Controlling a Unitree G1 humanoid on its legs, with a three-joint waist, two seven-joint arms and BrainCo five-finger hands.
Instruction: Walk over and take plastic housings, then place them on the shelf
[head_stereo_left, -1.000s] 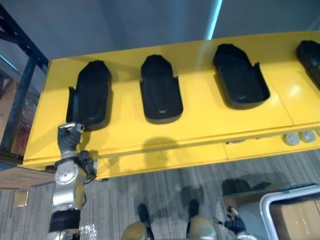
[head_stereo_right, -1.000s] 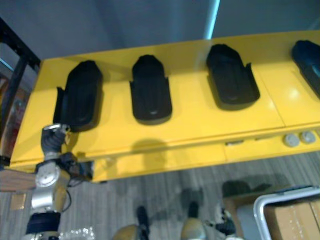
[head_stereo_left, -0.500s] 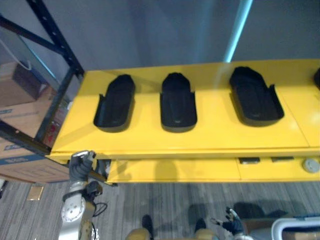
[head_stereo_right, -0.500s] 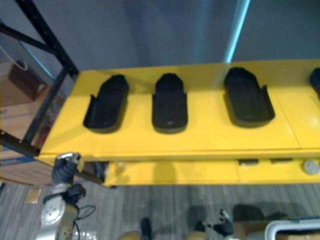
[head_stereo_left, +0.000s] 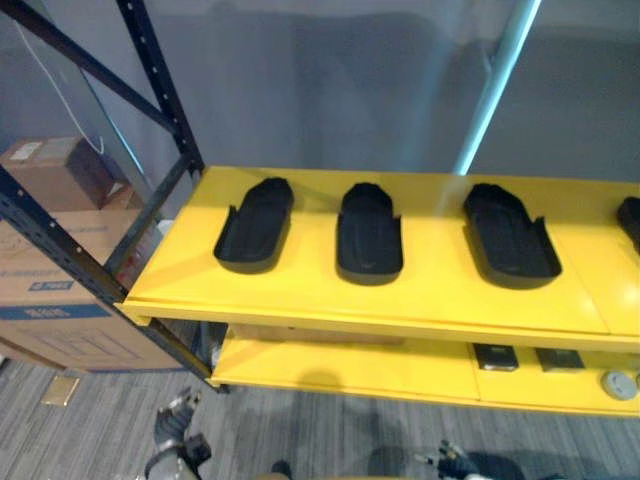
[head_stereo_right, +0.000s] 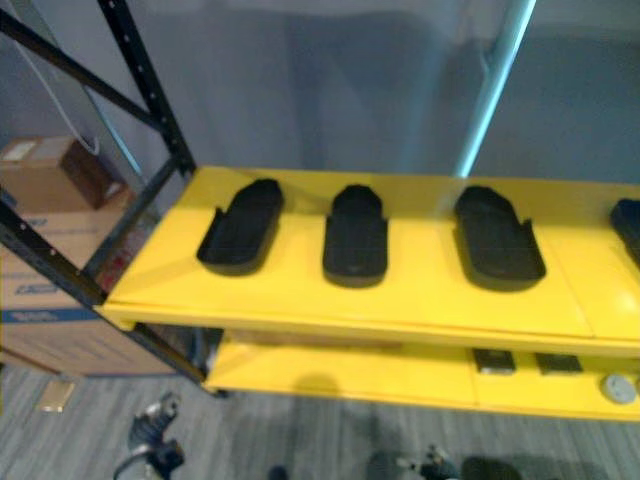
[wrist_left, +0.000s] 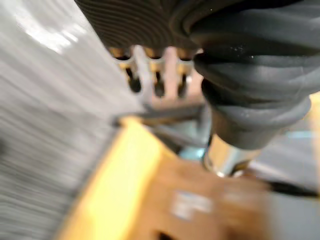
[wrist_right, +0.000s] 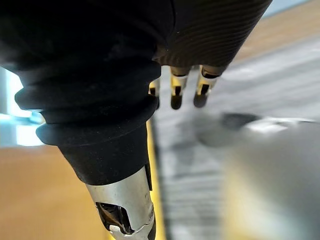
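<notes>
A grey wall backs a yellow shelf (head_stereo_left: 300, 290), with a dark rack (head_stereo_left: 160, 80) and cardboard boxes (head_stereo_left: 50, 290) off its left end. Along the shelf's back half lie the black plastic housings in a row, apart from one another: the left housing (head_stereo_left: 255, 225) near the left end, the middle housing (head_stereo_left: 369, 232) beside it, the third housing (head_stereo_left: 510, 235) further right, and a fourth housing (head_stereo_left: 630, 215) cut by the right edge. The whole view has pulled back and lifted since a second ago, so the camera has moved, while the housings keep their places. The left hand (head_stereo_left: 172, 425), then up at the shelf's front edge by the left housing, now hangs low over the floor (head_stereo_left: 90, 430); its fingers (wrist_left: 152, 67) are loose and hold nothing. The right hand (head_stereo_left: 447, 460) is low too, its fingers (wrist_right: 176, 90) slack and empty. This placement looks finished, and the robot seems to be backing off, likely to fetch more.
</notes>
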